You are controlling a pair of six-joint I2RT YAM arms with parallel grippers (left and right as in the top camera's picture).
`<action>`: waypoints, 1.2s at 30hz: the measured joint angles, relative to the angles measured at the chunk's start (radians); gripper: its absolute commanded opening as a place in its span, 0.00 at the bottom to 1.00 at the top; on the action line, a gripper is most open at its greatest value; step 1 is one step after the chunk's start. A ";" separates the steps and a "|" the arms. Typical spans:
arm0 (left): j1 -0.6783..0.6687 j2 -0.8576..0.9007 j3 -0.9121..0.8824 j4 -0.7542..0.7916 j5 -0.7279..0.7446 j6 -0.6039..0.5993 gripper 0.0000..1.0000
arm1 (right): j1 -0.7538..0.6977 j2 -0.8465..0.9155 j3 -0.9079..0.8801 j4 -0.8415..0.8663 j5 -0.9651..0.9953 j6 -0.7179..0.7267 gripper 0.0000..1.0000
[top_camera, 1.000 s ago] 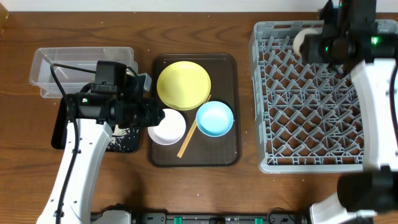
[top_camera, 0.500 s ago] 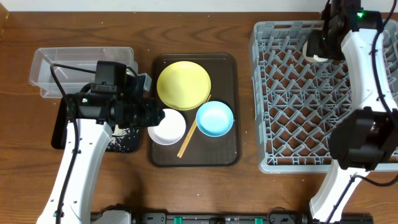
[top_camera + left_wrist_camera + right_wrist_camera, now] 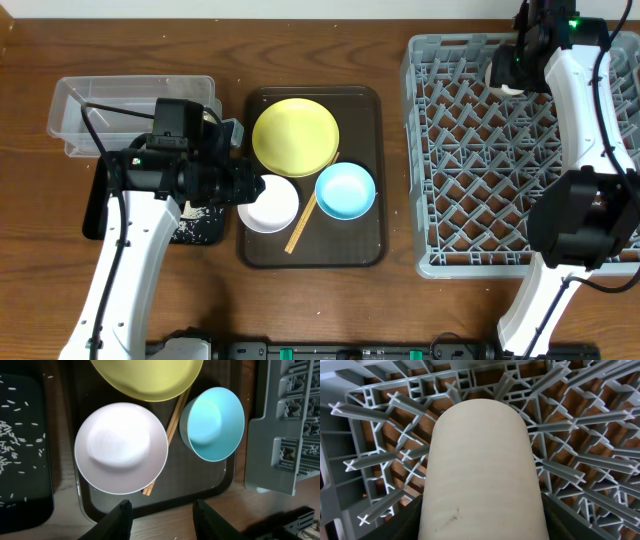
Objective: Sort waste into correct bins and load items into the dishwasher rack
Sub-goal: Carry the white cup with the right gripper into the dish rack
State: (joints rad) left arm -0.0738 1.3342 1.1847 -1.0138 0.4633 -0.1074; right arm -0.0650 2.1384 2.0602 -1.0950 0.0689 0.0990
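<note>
My right gripper (image 3: pixel 508 72) is shut on the small pale cup (image 3: pixel 480 470) and holds it over the far-left corner of the grey dishwasher rack (image 3: pixel 500 170), among its pegs (image 3: pixel 380 410). My left gripper (image 3: pixel 162 520) is open and empty, hovering at the near-left edge of the brown tray by the white bowl (image 3: pixel 268 203). The white bowl (image 3: pixel 121 447), light blue bowl (image 3: pixel 345 190), yellow plate (image 3: pixel 295 135) and wooden chopsticks (image 3: pixel 305 222) lie on the brown tray. Rice crumbs (image 3: pixel 15 445) lie in the black tray (image 3: pixel 195 230). The clear tub (image 3: pixel 120 105) stands at far left.
The dark brown serving tray (image 3: pixel 370 250) sits in the middle between the bins and the rack. The left arm (image 3: pixel 140 230) covers much of the black tray. The rack's left wall (image 3: pixel 280 435) shows in the left wrist view.
My right arm has swung so the cup sits lower at the rack's far-left corner. The left arm has not moved.
</note>
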 measured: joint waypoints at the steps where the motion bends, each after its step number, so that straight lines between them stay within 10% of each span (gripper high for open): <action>1: 0.000 0.000 0.000 0.000 0.000 0.000 0.43 | 0.000 0.000 0.000 0.000 -0.003 0.000 0.06; 11: 0.000 0.000 0.000 0.000 0.000 0.000 0.42 | 0.000 0.000 0.000 0.000 -0.010 0.000 0.07; 16: 0.000 0.000 0.000 0.000 0.000 0.000 0.42 | 0.000 0.000 0.000 0.008 -0.013 0.000 0.51; 23: 0.000 0.000 0.000 -0.001 0.000 0.000 0.42 | 0.002 0.000 0.000 0.011 -0.018 0.005 0.70; 36: 0.000 0.000 0.000 -0.003 0.000 0.000 0.42 | 0.003 0.000 0.000 0.019 -0.018 0.005 0.76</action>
State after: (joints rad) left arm -0.0738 1.3342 1.1847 -1.0164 0.4633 -0.1074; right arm -0.0624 2.1384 2.0602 -1.0763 0.0513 0.1040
